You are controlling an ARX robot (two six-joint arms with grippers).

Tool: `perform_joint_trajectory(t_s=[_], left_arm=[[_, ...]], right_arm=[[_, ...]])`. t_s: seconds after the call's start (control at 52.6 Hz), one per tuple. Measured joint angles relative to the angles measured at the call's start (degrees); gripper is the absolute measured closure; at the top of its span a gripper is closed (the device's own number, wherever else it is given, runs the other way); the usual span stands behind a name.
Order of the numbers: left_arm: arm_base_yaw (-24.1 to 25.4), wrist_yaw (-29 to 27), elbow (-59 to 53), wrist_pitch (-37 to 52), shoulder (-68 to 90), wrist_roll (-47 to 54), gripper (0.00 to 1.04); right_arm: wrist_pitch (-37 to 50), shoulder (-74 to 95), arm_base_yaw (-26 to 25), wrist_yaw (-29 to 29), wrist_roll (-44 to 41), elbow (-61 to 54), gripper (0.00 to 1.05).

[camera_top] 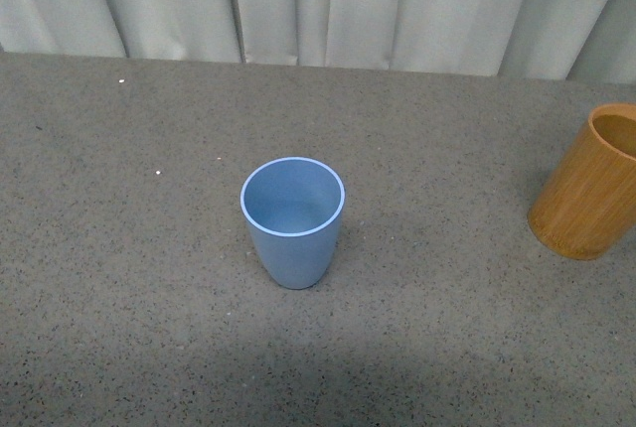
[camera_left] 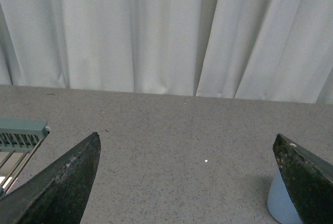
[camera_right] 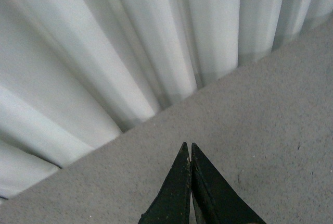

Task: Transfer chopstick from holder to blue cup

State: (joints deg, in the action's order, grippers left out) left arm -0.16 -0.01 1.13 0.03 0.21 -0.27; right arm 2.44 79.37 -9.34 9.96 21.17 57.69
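The blue cup (camera_top: 293, 220) stands upright in the middle of the grey table, and I see nothing inside it. The orange-brown holder (camera_top: 590, 182) stands at the right edge of the front view, cut off by the frame. No chopstick shows in any view. Neither arm appears in the front view. My left gripper (camera_left: 187, 143) is open, its dark fingers wide apart over bare table. A bit of the blue cup (camera_left: 281, 203) shows beside one finger. My right gripper (camera_right: 188, 146) is shut, fingertips pressed together with nothing between them, above the table near the curtain.
A white pleated curtain (camera_top: 318, 5) runs along the table's far edge. A pale green ribbed object (camera_left: 21, 135) sits at the edge of the left wrist view. Small white specks (camera_top: 159, 173) lie on the grey table.
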Motion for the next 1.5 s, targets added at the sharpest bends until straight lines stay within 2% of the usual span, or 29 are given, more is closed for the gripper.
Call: perform_joint_trajectory(t_s=[0.114, 0.361, 0.494, 0.798, 1.502], left_arm=[[0.0, 0.0, 0.0, 0.0, 0.0, 0.0, 0.07], [0.0, 0.0, 0.0, 0.0, 0.0, 0.0, 0.07], [0.0, 0.0, 0.0, 0.0, 0.0, 0.0, 0.07], [0.0, 0.0, 0.0, 0.0, 0.0, 0.0, 0.07], [0.0, 0.0, 0.0, 0.0, 0.0, 0.0, 0.07]], right_arm=[[2.6, -5.4, 1.5, -2.3, 0.9, -1.5, 1.04], [16.5, -2.9, 14.0, -4.7, 11.2, -9.5, 1.04], [22.6, 2.5, 17.8, -6.1, 16.9, -10.5, 1.04], [29.5, 10.6, 22.0, -9.2, 24.4, -11.2, 1.04], [31.9, 20.5, 28.8, -12.9, 27.6, -10.4, 1.04]])
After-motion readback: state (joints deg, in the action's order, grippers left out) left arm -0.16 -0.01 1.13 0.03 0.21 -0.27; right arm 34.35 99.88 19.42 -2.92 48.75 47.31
